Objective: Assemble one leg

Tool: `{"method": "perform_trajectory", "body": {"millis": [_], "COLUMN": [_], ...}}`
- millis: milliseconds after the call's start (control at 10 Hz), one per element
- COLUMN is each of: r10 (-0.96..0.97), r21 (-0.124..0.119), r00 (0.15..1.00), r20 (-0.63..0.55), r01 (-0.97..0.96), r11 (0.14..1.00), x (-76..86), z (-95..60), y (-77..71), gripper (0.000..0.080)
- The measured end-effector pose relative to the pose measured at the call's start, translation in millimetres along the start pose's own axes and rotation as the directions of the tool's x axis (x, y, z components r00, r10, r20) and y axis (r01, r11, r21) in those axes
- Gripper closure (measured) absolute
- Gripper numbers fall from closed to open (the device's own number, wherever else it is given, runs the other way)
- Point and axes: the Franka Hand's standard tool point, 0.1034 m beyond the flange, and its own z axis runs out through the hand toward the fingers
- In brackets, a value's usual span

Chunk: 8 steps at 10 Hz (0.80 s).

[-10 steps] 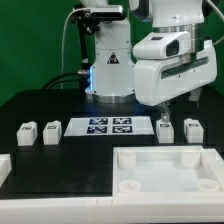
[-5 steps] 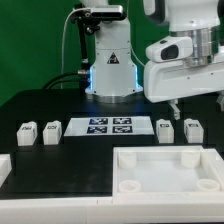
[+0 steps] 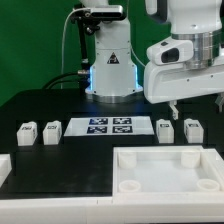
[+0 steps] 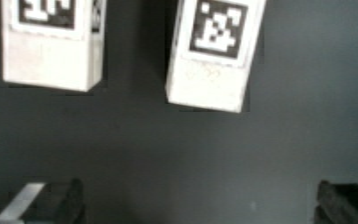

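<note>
Now your arm sits slightly lower and farther toward the exterior view's right than it did a second ago, when the hand hung close over the inner leg (image 3: pixel 165 130). Over the last half second it has kept moving, so you have not settled into a hover.

Your fingers (image 4: pixel 43 200) are spread wide and hold nothing; the wrist view shows only dark desk (image 3: pixel 60 105) between them.

None of the parts has shifted. The inner leg and the outer leg (image 3: pixel 192 129) lie flat side by side on the exterior view's right of the marker board (image 3: pixel 110 126). The third leg (image 3: pixel 26 132) and fourth leg (image 3: pixel 51 130) lie on its other side. The white panel (image 3: pixel 165 152) lies in front of them all, its sockets unfilled.

The wrist view looks down on two tagged legs. The middle leg (image 4: pixel 217 55) lies roughly between the finger lines but ahead of them, and the side leg (image 4: pixel 55 45) sits just beside it. These are most likely the pair below the hand, though you cannot tell from these views which is which.

So the move has cost you nothing, but it has gained nothing yet either: no leg is grasped and the assembly has not started. I judge this a re-aiming move. Next you will need to centre the open fingers over one leg and come down without nudging its neighbour, which lies near enough to be clipped.
</note>
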Motion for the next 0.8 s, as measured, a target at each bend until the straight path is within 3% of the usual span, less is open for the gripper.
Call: {"method": "perform_trajectory", "body": {"millis": [300, 500, 600, 800], "r10": [0.065, 0.1, 0.086, 0.083], "r21": [-0.002, -0.031, -0.018, -0.017], "r00": [0.938, 0.821, 0.798, 0.779], "r20": [0.34, 0.562, 0.597, 0.621], "r01": [-0.068, -0.1, -0.093, -0.092], "r11": [0.998, 0.995, 0.995, 0.996], "x": [-9.8, -12.3, -4.3, -4.4], "z": [20.4, 20.1, 23.2, 25.2], "y": [-7.7, -15.7, -16.5, -16.9], "gripper": [0.0151, 0.0151, 0.0151, 0.0151]}}
